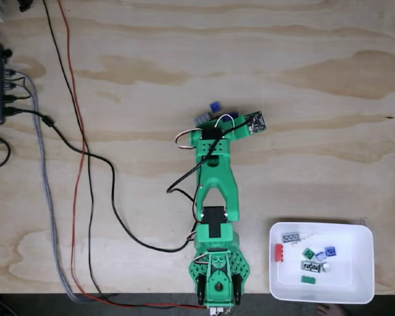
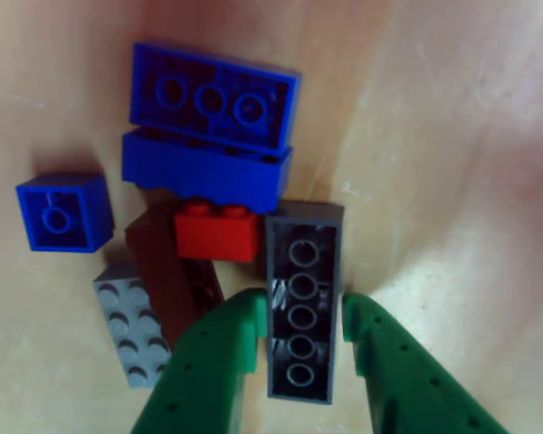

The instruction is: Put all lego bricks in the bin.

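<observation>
I am straddling the dark grey brick (image 2: 300, 303) with my claw (image 2: 303, 330), jaws narrow and already pinching. Best to stay squarely on its long sides, clear of the red brick (image 2: 215, 231) at ten o'clock. The bin (image 1: 362, 287) is sitting well apart on the counter (image 1: 303, 99).

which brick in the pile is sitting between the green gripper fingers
The long dark grey brick, underside up, lies between the gripper fingers; the red, blue, brown and light grey bricks lie outside them.
</observation>
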`<state>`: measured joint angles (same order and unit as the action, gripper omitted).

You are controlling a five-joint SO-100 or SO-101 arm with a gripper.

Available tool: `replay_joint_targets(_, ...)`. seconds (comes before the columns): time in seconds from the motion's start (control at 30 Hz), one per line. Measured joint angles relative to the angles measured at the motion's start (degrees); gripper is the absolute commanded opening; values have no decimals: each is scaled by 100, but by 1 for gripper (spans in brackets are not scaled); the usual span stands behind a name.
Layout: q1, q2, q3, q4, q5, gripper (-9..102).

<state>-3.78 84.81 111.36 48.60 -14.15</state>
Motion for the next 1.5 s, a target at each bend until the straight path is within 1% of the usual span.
replay_joint_targets(0.03, 0, 0, 9, -35, -35, 0)
replay_joint_targets(0.2, 0, 44, 149, -185, -176, 0)
replay_joint_targets(0.23, 0, 158, 211, -44, -246, 0)
replay_joint_targets(0.33, 97, 1002, 167, 721, -527, 0)
replay_joint_targets(0.4, 396, 1872, -141, 1512, -923, 0)
replay_joint_targets(0.53, 1731, 3595, -905, 2874, -2013, 0)
replay_joint_targets(0.6, 2206, 4104, -1020, 3120, -2487, 0)
replay_joint_targets(0.67, 3059, 4359, -870, 3094, -3419, 0)
replay_joint_targets(0.77, 4975, 4412, -246, 2909, -5098, 0)
replay_joint_targets(0.83, 6179, 4509, 624, 2654, -6108, 0)
replay_joint_targets(0.87, 6741, 4509, 958, 2399, -6530, 0)
replay_joint_targets(0.9, 7163, 4526, 1195, 2145, -6820, 0)
replay_joint_targets(1.0, 7954, 4781, 2443, 1327, -7761, 0)
replay_joint_targets(1.07, 8648, 4913, 2892, 1028, -8332, 0)
replay_joint_targets(1.1, 8780, 4966, 2997, 967, -8499, 0)
replay_joint_targets(1.13, 8824, 5001, 3041, 923, -8596, 4)
replay_joint_targets(1.17, 8903, 5045, 3076, 896, -8666, 17)
replay_joint_targets(1.2, 8947, 5071, 3076, 879, -8710, 24)
replay_joint_targets(1.27, 8974, 5150, 3041, 967, -8587, 25)
replay_joint_targets(1.4, 8666, 5177, 2751, 1521, -8341, 29)
replay_joint_targets(1.43, 8666, 5150, 2487, 1644, -8253, 29)
replay_joint_targets(1.5, 8218, 5010, 1688, 2118, -7761, 29)
